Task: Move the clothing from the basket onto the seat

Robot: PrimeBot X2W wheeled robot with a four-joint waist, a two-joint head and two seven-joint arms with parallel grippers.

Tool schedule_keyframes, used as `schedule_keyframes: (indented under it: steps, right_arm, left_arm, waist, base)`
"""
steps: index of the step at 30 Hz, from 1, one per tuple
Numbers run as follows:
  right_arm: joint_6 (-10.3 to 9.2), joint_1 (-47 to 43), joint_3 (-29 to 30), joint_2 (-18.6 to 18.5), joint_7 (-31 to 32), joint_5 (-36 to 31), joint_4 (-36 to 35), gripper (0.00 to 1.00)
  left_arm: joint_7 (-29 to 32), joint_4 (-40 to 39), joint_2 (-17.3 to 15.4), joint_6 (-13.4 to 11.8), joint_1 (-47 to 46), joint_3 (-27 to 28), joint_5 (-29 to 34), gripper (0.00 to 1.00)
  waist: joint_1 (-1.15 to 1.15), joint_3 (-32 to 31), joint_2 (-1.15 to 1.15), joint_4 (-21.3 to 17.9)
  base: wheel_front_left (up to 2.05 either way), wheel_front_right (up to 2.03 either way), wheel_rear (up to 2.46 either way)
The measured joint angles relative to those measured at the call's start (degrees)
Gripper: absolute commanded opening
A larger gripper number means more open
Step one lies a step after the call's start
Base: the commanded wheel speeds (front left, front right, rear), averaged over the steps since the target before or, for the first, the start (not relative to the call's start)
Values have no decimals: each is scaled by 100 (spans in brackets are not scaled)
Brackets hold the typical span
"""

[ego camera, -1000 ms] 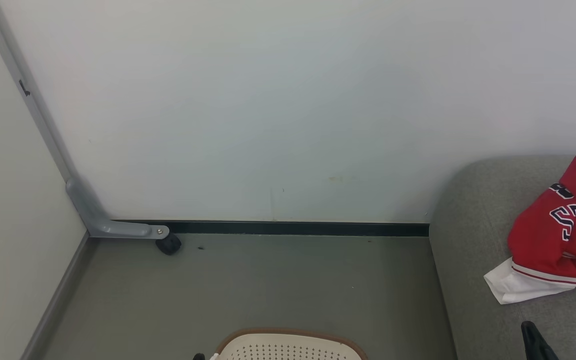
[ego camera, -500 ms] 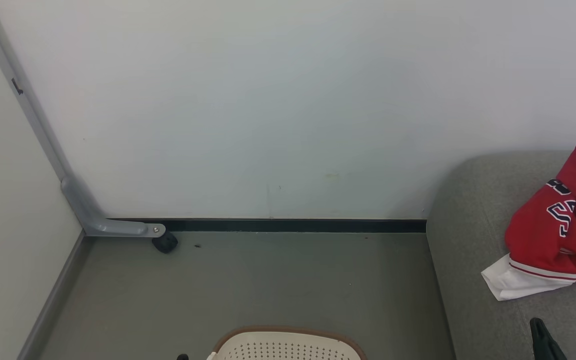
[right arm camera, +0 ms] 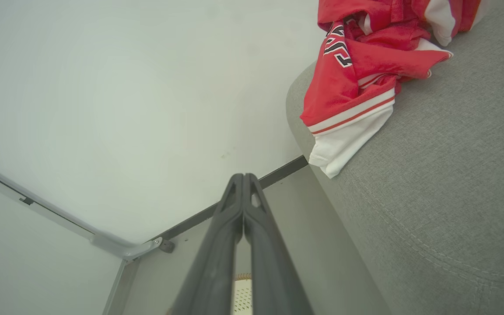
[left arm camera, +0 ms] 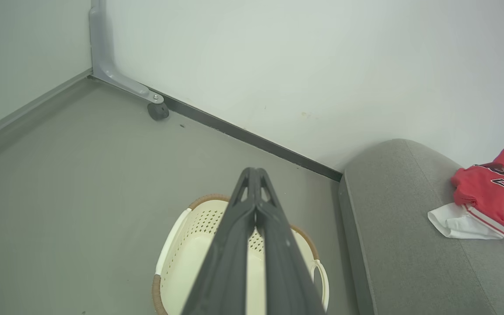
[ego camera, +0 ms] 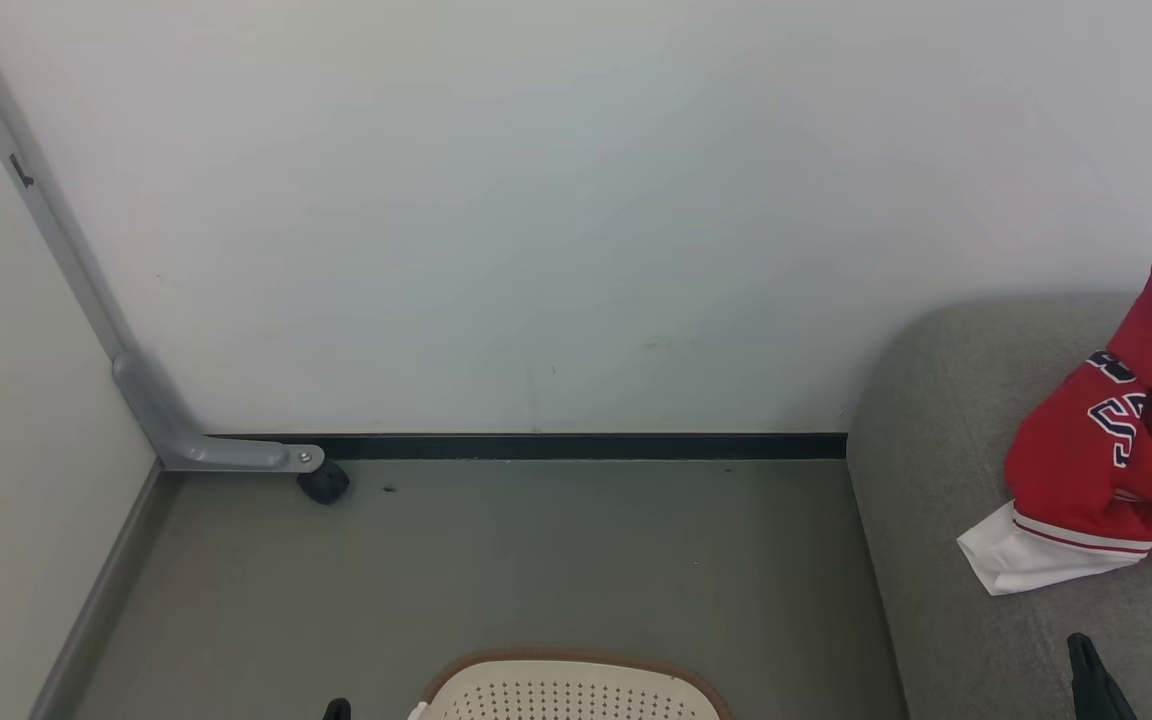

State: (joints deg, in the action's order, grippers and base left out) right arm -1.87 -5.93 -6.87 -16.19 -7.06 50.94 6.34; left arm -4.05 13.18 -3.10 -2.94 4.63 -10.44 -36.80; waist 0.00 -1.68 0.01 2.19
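The clothing point(ego camera: 1101, 455), a crumpled red jersey with a white sleeve and navy numerals, lies at the right edge of the head view on the seat point(ego camera: 936, 420). Its white sleeve spreads toward the cushion's rounded left edge but not over it. The basket point(left arm camera: 190, 236) stands on the grey floor point(ego camera: 536, 560) just beside the seat, at the bottom centre of the left wrist view. What shows of its inside is bare cream plastic, though the left gripper point(left arm camera: 255, 170), jaws pressed together on nothing, hides the middle of it. The right gripper point(right arm camera: 243, 176), jaws likewise together and empty, rises from the bottom centre of its own view, with the jersey at the upper right. The task does not look done. One risk is a garment lying under that hidden strip and being missed. Another is a passing finger catching the heap, which sits near the cushion's edge, and dragging it off onto the floor.
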Motion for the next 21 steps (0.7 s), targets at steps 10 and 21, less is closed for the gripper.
schedule_keyframes:
  steps: [10,21]
  right_arm:
    - [141,198,226,209,203,605,157,0]
    - [282,335,467,439,430,1266,345,0]
  left_arm:
    - [152,73,3,153,-109,237,-827,0]
    - [339,126,10,303,-250,477,-1750,0]
  waist:
    - [0,27,0,-33]
    - [0,57,0,-69]
  base:
    - [0,0,0]
    - [0,0,0]
